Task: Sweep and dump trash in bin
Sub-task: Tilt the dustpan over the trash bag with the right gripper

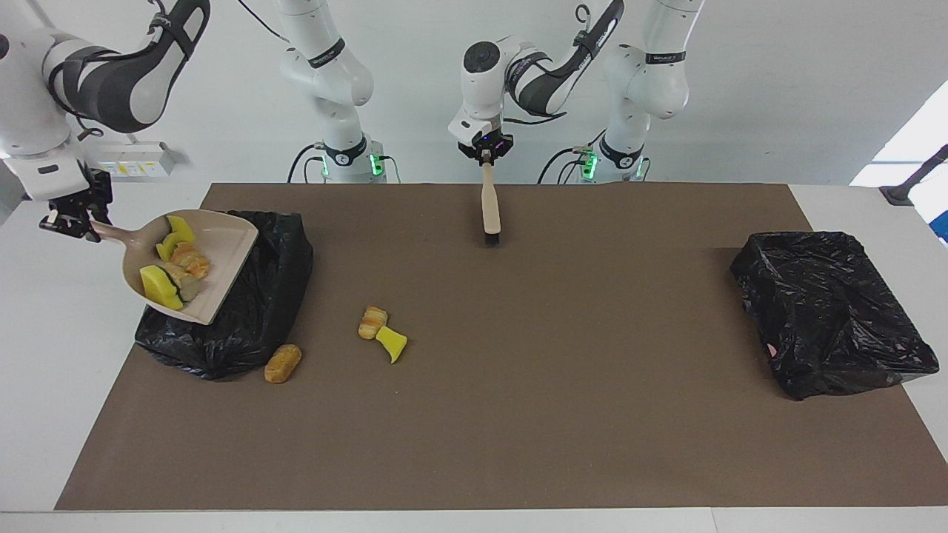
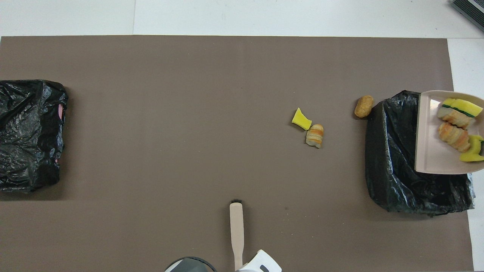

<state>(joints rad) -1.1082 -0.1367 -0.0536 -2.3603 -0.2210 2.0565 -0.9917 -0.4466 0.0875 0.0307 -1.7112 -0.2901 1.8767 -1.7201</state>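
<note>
dustpan (image 1: 200, 259) pinched by right gripper (image 1: 74, 215) over bin (image 1: 244, 318); left gripper (image 1: 485, 152) clamps brush (image 1: 489, 211); 3 trash pieces (image 1: 381, 333) beside bin.

R arm reaches out past the table edge at its own end, wrist bent down, right gripper (image 1: 72, 220) raised, fingers clamped on a handle. L arm folds fwd from its base, wrist vertical, left gripper (image 1: 485, 153) pointing straight down over the robots' edge mid-table, fingers pinched on another handle.
</note>
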